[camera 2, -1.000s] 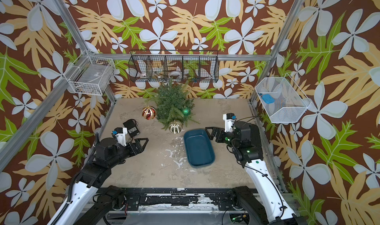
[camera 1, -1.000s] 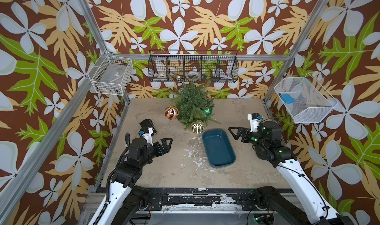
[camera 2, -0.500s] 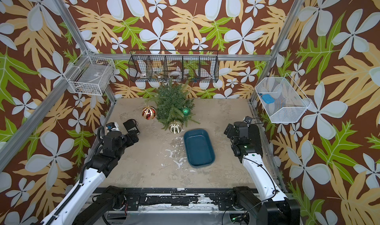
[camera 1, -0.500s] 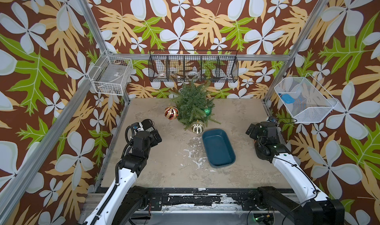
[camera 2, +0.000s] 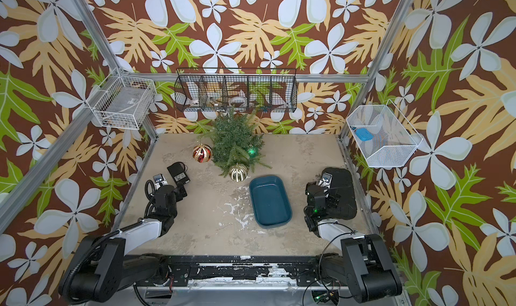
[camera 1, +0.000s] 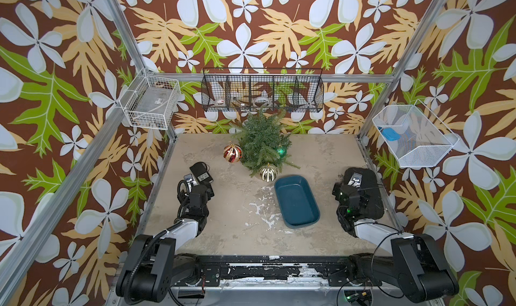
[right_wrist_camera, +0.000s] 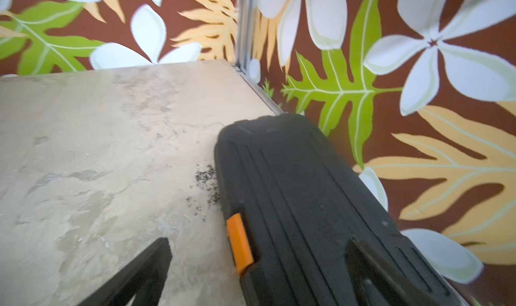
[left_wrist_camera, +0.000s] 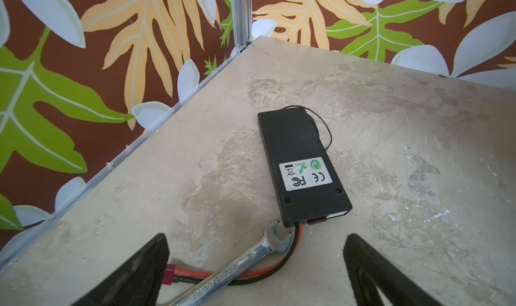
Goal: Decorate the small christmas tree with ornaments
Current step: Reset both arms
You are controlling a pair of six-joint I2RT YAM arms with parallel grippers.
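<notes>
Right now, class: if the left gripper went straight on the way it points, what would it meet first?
Probably the wrench, lying ahead of the open left gripper, then the black box just past it; depth is unclear, so it might pass over the wrench.

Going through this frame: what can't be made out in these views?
Small christmas tree base: both top views, hidden under its branches.
Green ornament: top views, half buried in needles; hung or resting, unclear.
Wrench: left wrist view, handle cut off by the picture edge.
Black case: right wrist view, blurred, one end cut off.
</notes>
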